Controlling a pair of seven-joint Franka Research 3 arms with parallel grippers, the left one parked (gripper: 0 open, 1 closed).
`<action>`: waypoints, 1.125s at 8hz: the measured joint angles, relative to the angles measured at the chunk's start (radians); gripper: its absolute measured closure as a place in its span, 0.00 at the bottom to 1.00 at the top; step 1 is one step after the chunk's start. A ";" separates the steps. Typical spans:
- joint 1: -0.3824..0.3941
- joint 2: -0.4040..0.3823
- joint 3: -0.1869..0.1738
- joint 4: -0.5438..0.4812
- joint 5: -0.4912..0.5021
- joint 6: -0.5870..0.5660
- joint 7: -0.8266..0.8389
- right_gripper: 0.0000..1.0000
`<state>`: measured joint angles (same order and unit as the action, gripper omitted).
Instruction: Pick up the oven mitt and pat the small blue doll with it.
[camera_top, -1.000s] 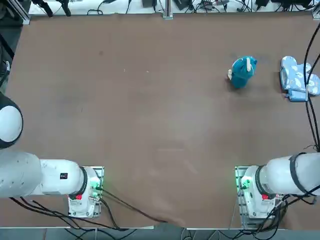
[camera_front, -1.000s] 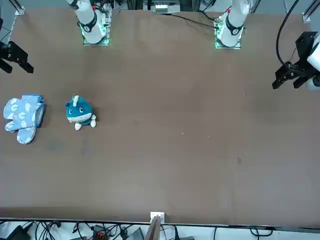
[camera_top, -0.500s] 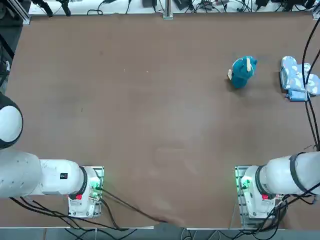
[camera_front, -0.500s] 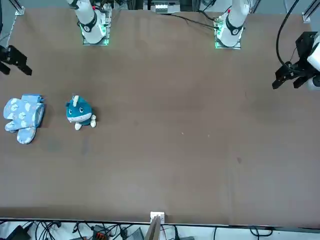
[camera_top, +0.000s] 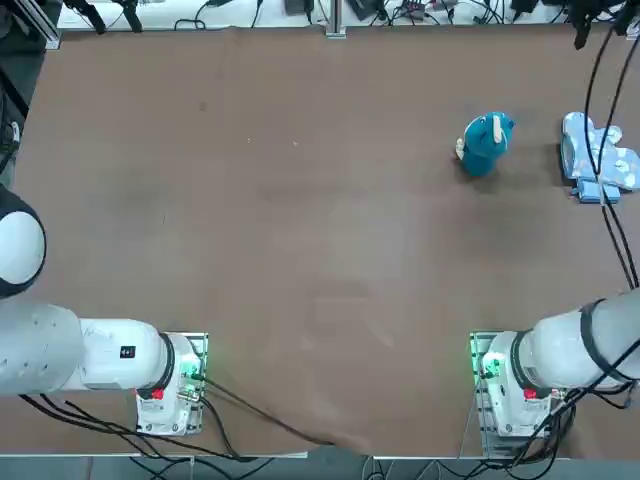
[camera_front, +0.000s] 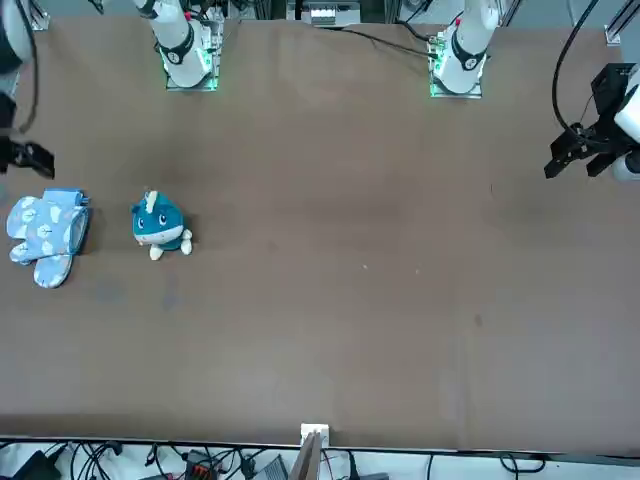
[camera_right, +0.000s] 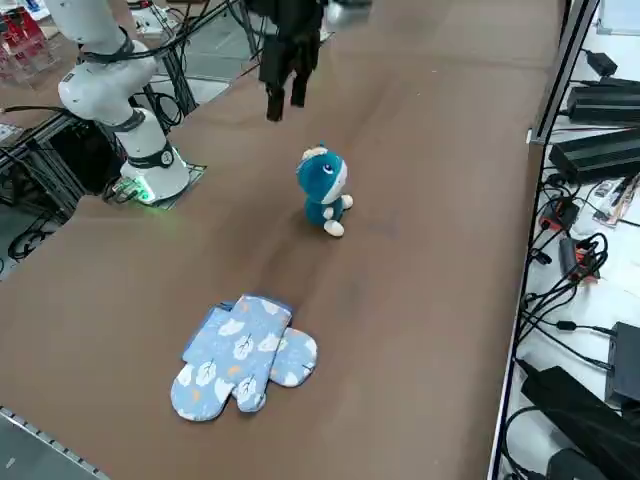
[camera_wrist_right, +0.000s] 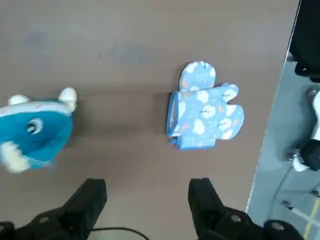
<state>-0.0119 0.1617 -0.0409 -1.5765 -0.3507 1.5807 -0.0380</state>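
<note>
Oven mitt: pale blue with white blotches, lying flat on the table; the oven mitt (camera_right: 235, 350) overlaps its twin (camera_right: 296, 358) at an angle — rounded ends spread, cuffs bunched close, a darker blue edging on them.
Small blue doll: the small blue doll (camera_front: 160, 225) sits on the robot's left of the mitts, apart from them, teal with cream-white parts, its eyes and pale belly turned to the front view.
Right gripper: the right gripper (camera_wrist_right: 148, 185) hangs in the air above the table, touching neither the mitts nor the doll; its black fingers (camera_wrist_right: 96, 192) stand well apart with nothing between them.
Right arm: the white right arm (camera_top: 560, 350) has its base on the robot's side of the mitts, and the fingers point down at the tabletop.
Cables: black cables (camera_top: 602, 200) cross over the mitts in the top view — they hang in its line of sight, while the right side view shows the mitts uncovered.
Table: the brown table (camera_front: 330, 270) carries mitts and doll, with bare surface between the two.
</note>
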 joint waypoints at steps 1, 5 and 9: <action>-0.008 0.035 -0.003 -0.048 -0.030 0.083 0.003 0.00; -0.158 0.168 -0.012 -0.278 -0.082 0.557 0.007 0.00; -0.221 0.230 -0.011 -0.393 -0.261 0.726 0.096 0.04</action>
<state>-0.2325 0.3914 -0.0521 -1.9692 -0.6112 2.3071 0.0584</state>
